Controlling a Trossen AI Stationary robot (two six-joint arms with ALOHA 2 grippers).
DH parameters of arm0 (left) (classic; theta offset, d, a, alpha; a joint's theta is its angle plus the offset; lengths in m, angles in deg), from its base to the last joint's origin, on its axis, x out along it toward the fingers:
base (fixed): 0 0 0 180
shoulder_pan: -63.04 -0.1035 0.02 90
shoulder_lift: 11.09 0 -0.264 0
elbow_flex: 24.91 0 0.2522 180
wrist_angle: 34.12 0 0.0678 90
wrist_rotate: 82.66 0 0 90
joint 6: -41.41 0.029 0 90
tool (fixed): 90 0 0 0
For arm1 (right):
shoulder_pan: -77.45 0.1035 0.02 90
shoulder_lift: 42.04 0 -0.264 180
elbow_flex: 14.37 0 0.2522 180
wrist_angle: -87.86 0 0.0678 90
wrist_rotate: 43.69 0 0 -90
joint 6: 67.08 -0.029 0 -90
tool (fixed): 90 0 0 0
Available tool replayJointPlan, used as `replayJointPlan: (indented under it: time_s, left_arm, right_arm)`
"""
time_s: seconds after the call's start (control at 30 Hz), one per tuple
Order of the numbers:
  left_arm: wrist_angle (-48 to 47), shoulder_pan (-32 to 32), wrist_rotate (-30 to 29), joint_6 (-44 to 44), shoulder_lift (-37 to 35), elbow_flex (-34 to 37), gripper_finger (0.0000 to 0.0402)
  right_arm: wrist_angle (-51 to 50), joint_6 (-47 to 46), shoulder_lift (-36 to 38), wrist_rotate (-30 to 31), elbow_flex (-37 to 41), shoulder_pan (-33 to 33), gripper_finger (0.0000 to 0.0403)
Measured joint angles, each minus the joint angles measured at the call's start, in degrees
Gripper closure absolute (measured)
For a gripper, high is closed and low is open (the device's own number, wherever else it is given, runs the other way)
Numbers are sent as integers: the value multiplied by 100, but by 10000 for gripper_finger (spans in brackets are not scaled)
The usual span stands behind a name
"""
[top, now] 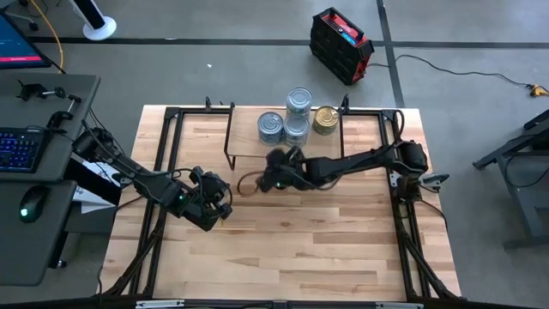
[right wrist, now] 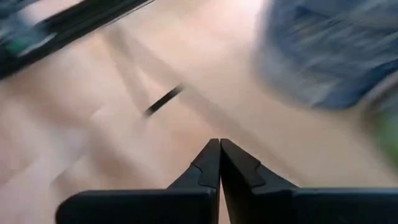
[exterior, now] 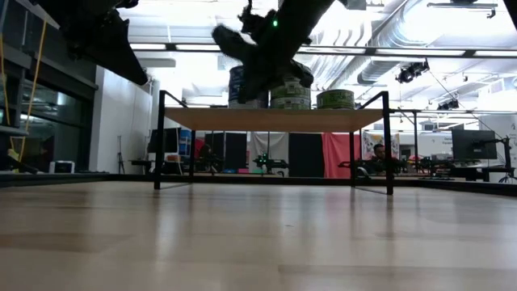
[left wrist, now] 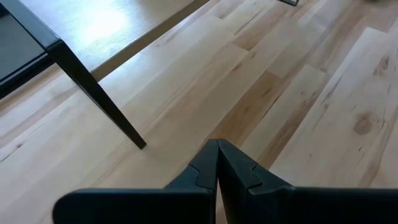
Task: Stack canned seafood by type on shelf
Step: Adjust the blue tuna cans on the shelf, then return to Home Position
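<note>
High view shows the tins [top: 296, 120] clustered on the shelf [top: 249, 142], a gold one [top: 325, 119] rightmost; the low view shows them stacked. Right gripper [top: 273, 178], fingers pressed together, hovers beside the shelf's front edge. Left gripper [top: 225, 209], also closed and empty, waits over the table [top: 300, 249].

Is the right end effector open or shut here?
Shut and empty: in the right wrist view the right end effector has its two fingertips pressed together, nothing between them.

Blurred bluish tin [right wrist: 323, 53] — cut off by the right wrist view's edge.
</note>
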Motion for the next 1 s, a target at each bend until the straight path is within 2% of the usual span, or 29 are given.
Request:
replayJointPlan:
  time_s: [0.2,0.33,0.4,0.47,0.53,0.63,0.77,0.83,1.0]
  left_arm:
    - [7,0,1,16,-1,0,402]
    - [279,-82,-33,394,-61,2,401]
    - [881,-290,30,1245,-256,-21,401]
    - [1837,-641,334,2463,-535,-69,401]
    - [2982,-1084,807,3619,-810,-81,401]
    - [4208,-1812,1673,4563,-1130,-90,401]
    - [4267,-2601,2881,4746,-1480,26,401]
    - [4325,-2795,3327,4609,-1712,456,401]
    - [5871,-2764,3540,3930,-2387,2156,402]
  right_arm:
    - [-425,442,394,-1019,0,540,403]
    - [-1011,370,1107,-897,0,927,403]
    - [-1289,279,1524,-745,0,1054,403]
    - [-1603,161,1957,-568,13,1129,403]
    - [-1993,55,2371,-369,15,1170,403]
    - [-2517,-112,2886,-161,16,1239,403]
    - [-3125,-409,3359,-107,20,1346,403]
    - [-3455,-640,3496,-118,20,1408,403]
    - [-4253,-1333,3582,-130,23,1632,403]
